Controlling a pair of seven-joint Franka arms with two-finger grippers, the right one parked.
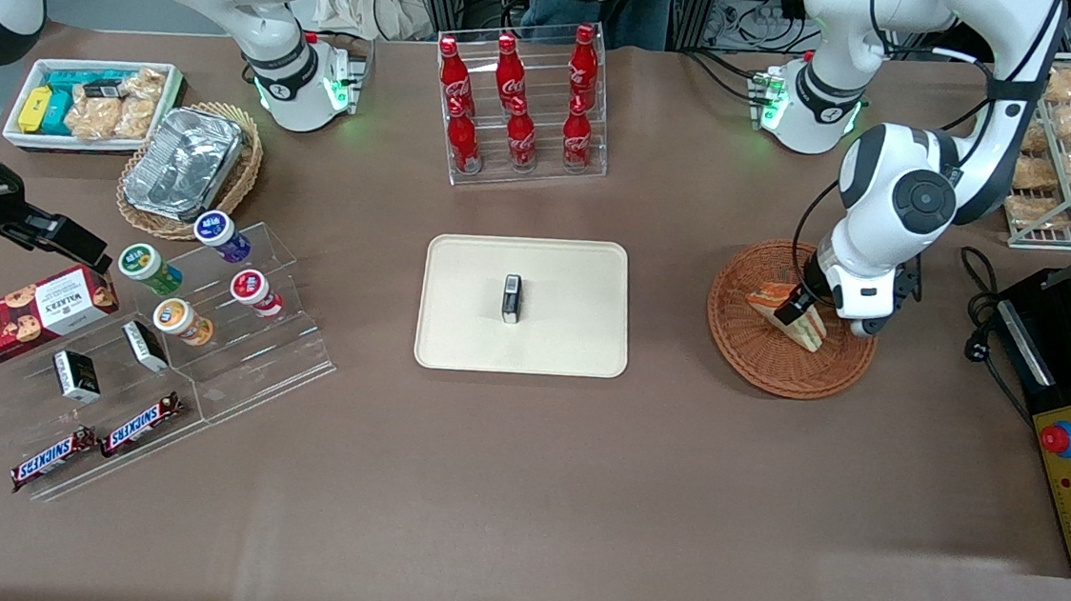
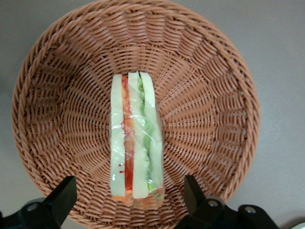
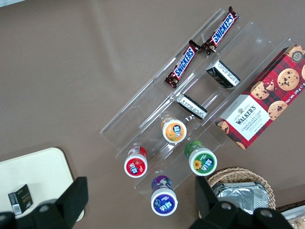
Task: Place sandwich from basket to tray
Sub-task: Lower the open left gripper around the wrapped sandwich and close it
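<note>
The gripper [image 2: 129,200] hangs well above the basket [image 2: 57,95], fingers [image 2: 62,198] spread wide above the sandwich [image 2: 136,148] with basket weave showing on both sides. The sandwich lies in the basket's middle, apart from its rim. The tray [image 1: 466,333] sits beside the basket toward the parked arm, holding one small dark box [image 1: 512,299] at its centre.

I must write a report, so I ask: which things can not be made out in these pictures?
- Front view: the arm covers part of the wrapped triangular sandwich and the tool above the round reddish-brown wicker basket.
- Front view: print on the small dark box on the cream rectangular tray is too small.
</note>
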